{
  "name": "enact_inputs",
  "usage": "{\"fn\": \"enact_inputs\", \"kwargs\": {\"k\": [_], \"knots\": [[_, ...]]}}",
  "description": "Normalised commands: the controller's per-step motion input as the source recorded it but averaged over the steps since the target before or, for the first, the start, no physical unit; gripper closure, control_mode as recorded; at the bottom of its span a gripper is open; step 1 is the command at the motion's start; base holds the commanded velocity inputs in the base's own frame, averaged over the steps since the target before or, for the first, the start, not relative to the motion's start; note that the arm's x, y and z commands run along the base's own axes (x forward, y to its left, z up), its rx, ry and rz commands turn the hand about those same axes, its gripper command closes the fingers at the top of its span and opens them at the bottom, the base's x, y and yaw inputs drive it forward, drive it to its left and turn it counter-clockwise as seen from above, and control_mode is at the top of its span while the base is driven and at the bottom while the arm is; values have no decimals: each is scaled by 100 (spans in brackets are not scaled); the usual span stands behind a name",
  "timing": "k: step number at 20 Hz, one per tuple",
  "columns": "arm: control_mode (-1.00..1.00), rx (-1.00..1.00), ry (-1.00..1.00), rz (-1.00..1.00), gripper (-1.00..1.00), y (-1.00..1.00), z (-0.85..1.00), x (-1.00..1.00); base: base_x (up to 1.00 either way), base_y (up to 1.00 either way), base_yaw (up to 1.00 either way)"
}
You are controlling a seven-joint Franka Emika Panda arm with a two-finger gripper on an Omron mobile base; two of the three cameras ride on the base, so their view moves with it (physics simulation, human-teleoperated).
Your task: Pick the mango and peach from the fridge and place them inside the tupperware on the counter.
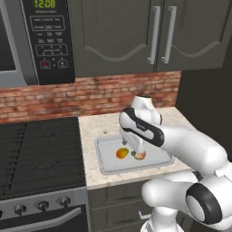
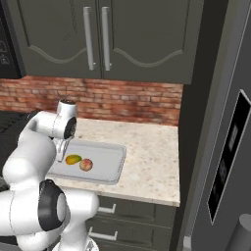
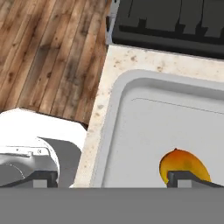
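Note:
The mango (image 1: 122, 153) and the peach (image 1: 140, 156) lie side by side inside the light grey tupperware (image 1: 105, 166) on the beige counter (image 1: 90, 129). From the right base, the mango (image 2: 73, 159) is left of the peach (image 2: 86, 164) in the tupperware (image 2: 110, 169). My gripper (image 1: 135, 148) hangs open just above the tray, beside the mango, holding nothing. Its fingertips (image 3: 43, 178) are spread wide in the hand view, and the mango (image 3: 183, 167) sits by the right one. The fridge (image 2: 223, 112) stands at the far right.
A black stovetop (image 1: 38, 154) adjoins the counter on the left, under a microwave (image 1: 38, 41). Dark cabinets (image 1: 136, 36) hang above a brick backsplash (image 1: 90, 95). Bare counter (image 2: 152, 162) lies between tray and fridge. Wooden floor (image 3: 48, 52) shows below the counter edge.

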Motion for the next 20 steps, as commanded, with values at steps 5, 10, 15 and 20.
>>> {"fn": "enact_inputs", "kwargs": {"k": [5,10,15,20], "knots": [[-100,15,0,-11,-100,0,51,-41,0,0,0],[-100,16,0,-17,-100,0,38,-55,0,0,0],[-100,14,0,-26,-100,0,40,-61,0,0,0],[-100,7,0,-31,-100,0,45,-62,0,0,0]]}}
